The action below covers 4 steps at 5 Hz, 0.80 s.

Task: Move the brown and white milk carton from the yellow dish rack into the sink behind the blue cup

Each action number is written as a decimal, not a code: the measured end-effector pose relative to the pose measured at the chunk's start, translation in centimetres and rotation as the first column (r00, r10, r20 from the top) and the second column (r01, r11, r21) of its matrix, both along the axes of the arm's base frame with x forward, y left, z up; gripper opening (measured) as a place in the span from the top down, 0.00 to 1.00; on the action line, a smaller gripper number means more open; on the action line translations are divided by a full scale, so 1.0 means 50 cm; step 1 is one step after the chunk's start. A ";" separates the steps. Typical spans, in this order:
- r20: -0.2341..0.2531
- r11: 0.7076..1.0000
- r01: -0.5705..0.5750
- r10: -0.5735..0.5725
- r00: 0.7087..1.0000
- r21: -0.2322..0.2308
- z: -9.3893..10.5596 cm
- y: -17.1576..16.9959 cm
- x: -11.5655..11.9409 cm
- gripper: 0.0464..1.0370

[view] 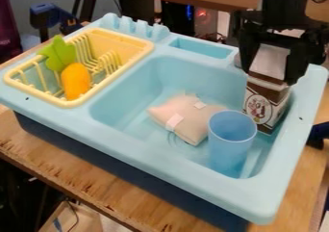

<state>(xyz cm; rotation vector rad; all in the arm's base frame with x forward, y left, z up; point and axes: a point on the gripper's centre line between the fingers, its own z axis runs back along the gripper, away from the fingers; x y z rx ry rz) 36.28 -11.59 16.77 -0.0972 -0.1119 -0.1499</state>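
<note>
In the camera view, the black two-finger gripper [271, 78] is at the upper right, over the right end of a light-blue plastic toy sink [145, 151]. Its fingers stand on either side of the upper part of a brown-and-white cardboard carton [260, 106] with a round picture on its side, pinching it between them. The carton is roughly upright at the right side of the basin; whether its base touches the basin floor I cannot tell. In front of the carton stands a translucent blue plastic cup [230, 140], upright in the basin. Left of the cup lies a beige fabric pouch [186, 118] with white tags. At the sink's left end, a yellow plastic dish rack [40, 96] holds an orange toy carrot [76, 82] with a green leafy top [58, 54]. The sink sits on a wooden table [96, 178].
</note>
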 end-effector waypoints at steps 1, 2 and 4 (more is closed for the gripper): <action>-0.040 1.000 0.002 -0.002 0.999 0.010 -0.028 -0.001 0.002 0.19; -0.044 1.000 0.011 -0.011 0.999 0.010 -0.030 0.000 0.001 0.12; -0.049 0.999 0.010 -0.008 0.999 0.033 -0.025 0.005 -0.001 0.03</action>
